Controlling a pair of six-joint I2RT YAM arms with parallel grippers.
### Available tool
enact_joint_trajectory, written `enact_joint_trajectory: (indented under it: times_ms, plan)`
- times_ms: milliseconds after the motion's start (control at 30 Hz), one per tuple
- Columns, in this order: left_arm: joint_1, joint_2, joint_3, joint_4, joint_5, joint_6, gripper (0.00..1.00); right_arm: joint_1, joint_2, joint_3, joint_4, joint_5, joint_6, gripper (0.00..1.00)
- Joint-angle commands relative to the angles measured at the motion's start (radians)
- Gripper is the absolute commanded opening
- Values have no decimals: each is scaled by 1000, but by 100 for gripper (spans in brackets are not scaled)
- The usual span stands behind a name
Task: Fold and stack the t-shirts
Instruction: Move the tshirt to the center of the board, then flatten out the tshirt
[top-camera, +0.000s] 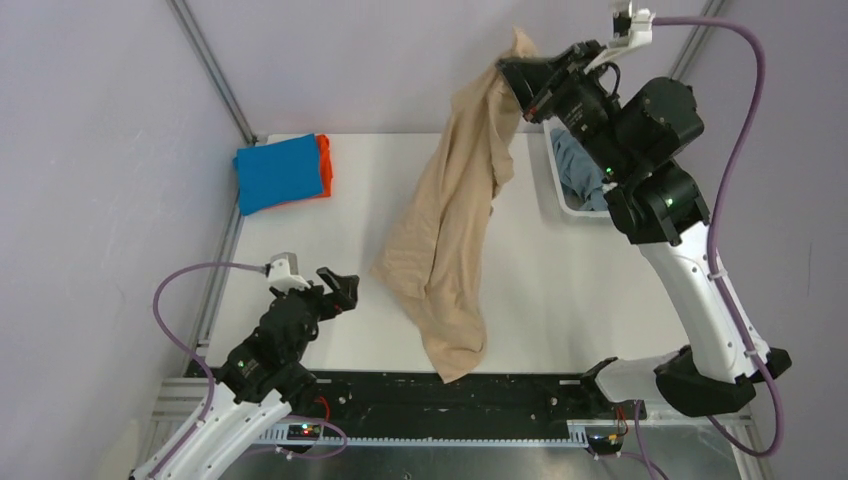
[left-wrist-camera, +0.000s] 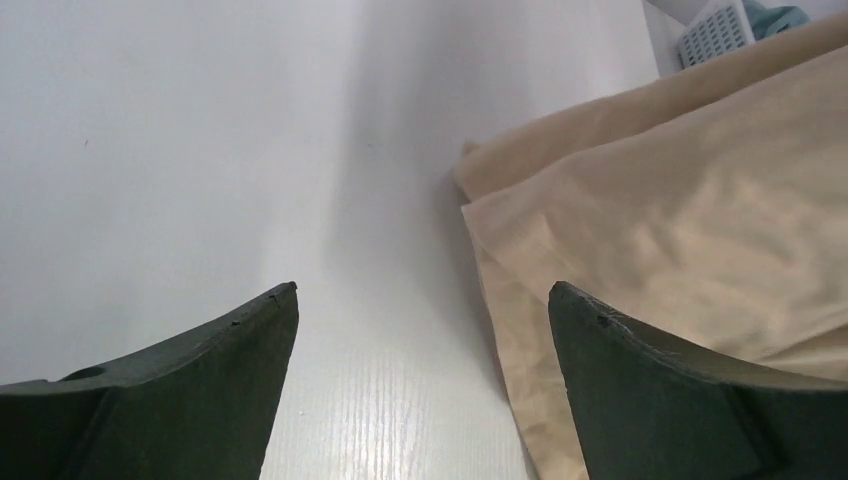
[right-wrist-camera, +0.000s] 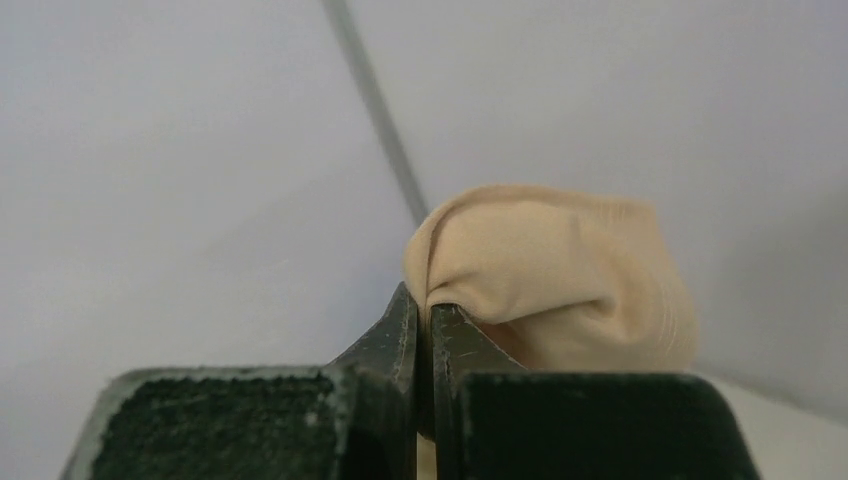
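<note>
high up, beige tee (top-camera: 450, 220) hangs pinched in right gripper (top-camera: 508, 72).

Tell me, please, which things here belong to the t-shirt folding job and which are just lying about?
Job:
- beige tee, pinched and held up by the right gripper
- blue tee, folded on top of the orange tee
- grey-blue tee, in the basket
- left gripper, open beside the beige tee

Just there:
- basket
- table
</note>
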Motion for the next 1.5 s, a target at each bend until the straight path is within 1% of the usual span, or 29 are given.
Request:
enact_joint_trajectory:
  times_ms: [0, 33, 67, 100, 133, 167, 200, 233, 267, 333, 367, 433, 467, 533, 567, 600, 700, 800, 833, 867, 900, 933, 967, 1000, 1133, 1200, 1367, 1433, 1467]
  plan:
    - [-3, 28, 22, 5, -19, -27, 98, -99, -122, -224, -163, 292, 16, 0]
    - [-3, 33, 22, 4, -16, -30, 98, -129, -176, -292, -179, 302, 60, 0]
    - [-3, 44, 23, 6, -13, -30, 98, -201, -211, -458, -193, 300, 85, 0]
    - [-4, 51, 24, 5, -2, -31, 98, -236, -281, -539, -201, 299, 147, 0]
    - [-4, 68, 27, 6, 5, -32, 98, -306, -346, -704, -216, 307, 178, 0]
    - [-4, 79, 28, 6, 23, -34, 98, -338, -377, -787, -220, 313, 232, 0]
    - [-4, 103, 30, 7, 35, -38, 98, -386, -434, -933, -212, 330, 257, 0]
    - [-3, 116, 31, 7, 62, -47, 98, -405, -458, -1005, -200, 335, 284, 0]
    - [-3, 149, 33, 9, 77, -52, 98, -438, -495, -1124, -182, 341, 290, 1]
    - [-3, 211, 37, 20, 137, -57, 98, -478, -518, -1225, -209, 362, 306, 2]
    - [-4, 234, 39, 26, 191, -57, 98, -487, -519, -1246, -224, 374, 312, 2]
    - [-5, 312, 35, 68, 280, -63, 98, -505, -521, -1309, -272, 443, 316, 3]
    - [-8, 363, 33, 108, 347, -66, 98, -506, -525, -1322, -286, 454, 316, 3]
    - [-48, 439, 30, 162, 415, -71, 98, -506, -534, -1353, -294, 485, 317, 4]
    - [-65, 482, 32, 178, 425, -73, 98, -506, -538, -1364, -296, 498, 317, 5]
    - [-112, 500, 34, 199, 430, -81, 98, -506, -547, -1368, -296, 503, 317, 5]
    - [-220, 594, 43, 244, 422, -117, 100, -506, -570, -1384, -292, 507, 317, 5]
    - [-365, 692, 69, 278, 391, -167, 95, -506, -584, -1399, -287, 507, 317, 5]
    - [-392, 751, 94, 284, 375, -181, 94, -506, -586, -1407, -282, 503, 317, 4]
    - [-448, 781, 108, 287, 341, -207, 94, -506, -587, -1410, -281, 500, 319, 5]
    - [-472, 840, 144, 290, 324, -216, 94, -506, -588, -1417, -277, 492, 319, 5]
    - [-520, 874, 168, 291, 288, -231, 93, -507, -589, -1420, -275, 485, 319, 5]
    - [-542, 941, 213, 290, 260, -235, 93, -507, -591, -1425, -270, 476, 318, 5]
    - [-577, 975, 240, 290, 250, -233, 91, -506, -591, -1430, -268, 472, 319, 5]
    - [-626, 1199, 386, 285, 243, -235, 82, -509, -600, -1433, -266, 459, 313, 5]
    - [-639, 1276, 423, 273, 247, -239, 79, -511, -605, -1434, -266, 458, 310, 5]
    - [-654, 1420, 499, 200, 224, -245, 73, -523, -614, -1441, -260, 453, 309, 5]
    - [-664, 1467, 541, 155, 191, -246, 70, -529, -616, -1446, -256, 448, 307, 5]
    - [-666, 1509, 581, 112, 169, -248, 66, -530, -616, -1449, -252, 445, 306, 5]
